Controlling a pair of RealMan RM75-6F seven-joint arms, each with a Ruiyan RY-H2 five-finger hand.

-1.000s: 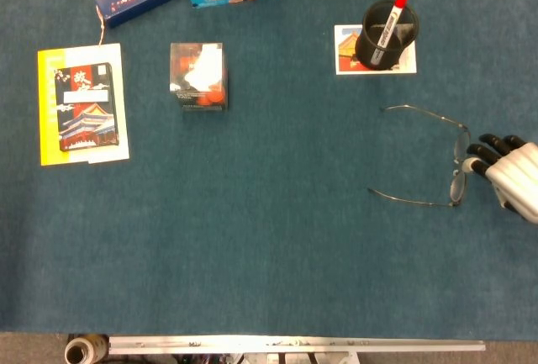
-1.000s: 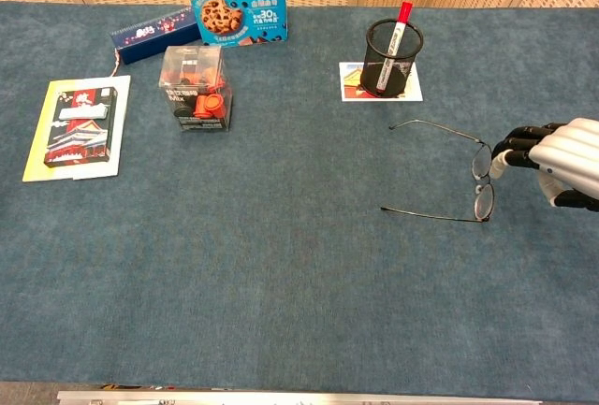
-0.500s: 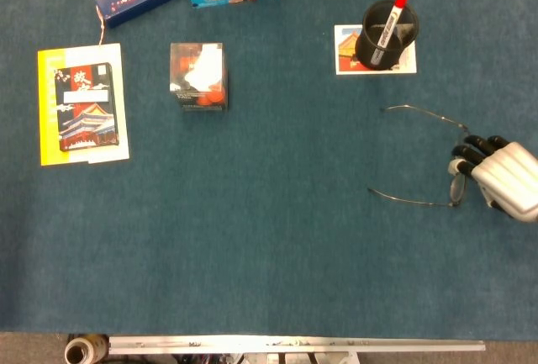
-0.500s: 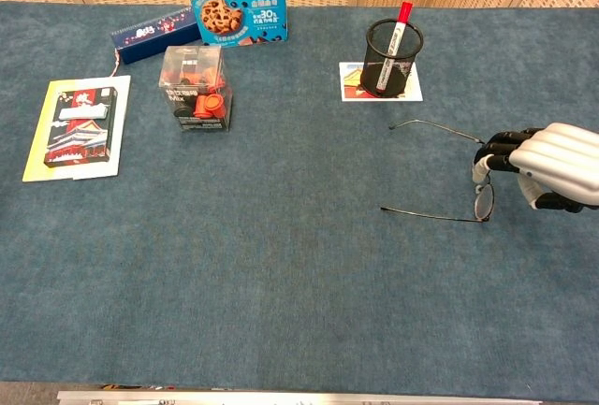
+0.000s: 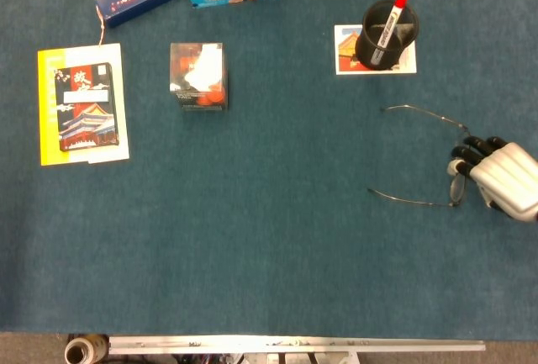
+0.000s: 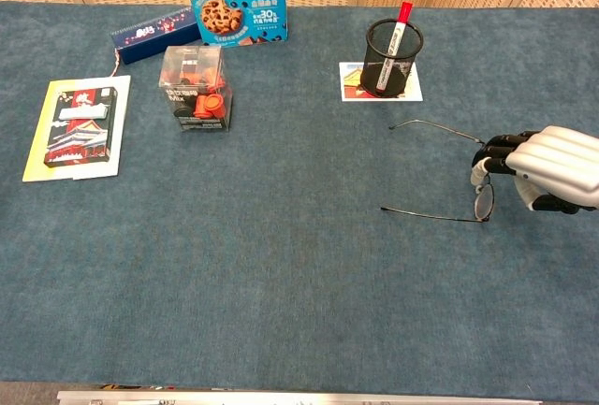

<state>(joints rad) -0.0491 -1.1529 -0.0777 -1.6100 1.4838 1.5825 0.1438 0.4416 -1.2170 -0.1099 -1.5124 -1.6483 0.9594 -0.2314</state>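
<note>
- My right hand (image 5: 501, 177) sits at the right edge of the table (image 5: 277, 238), fingers curled down over the front of the glasses (image 6: 447, 174). The dark fingertips (image 6: 494, 152) touch the frame near the upper lens.
- From these views I can't tell whether the fingers actually pinch the frame or only rest on it.
- The left hand shows in neither view, so the right is the only hand near.
- The glasses lie open on the cloth directly to the left of the hand. Lenses are at the hand, and both thin temples run leftward, away from it, toward the table's middle.
- Further off, up and left of the glasses: the mesh pen holder (image 5: 386, 34) with a red-capped marker (image 5: 392, 18), standing on a card (image 5: 345, 50), well apart from the hand.
</note>
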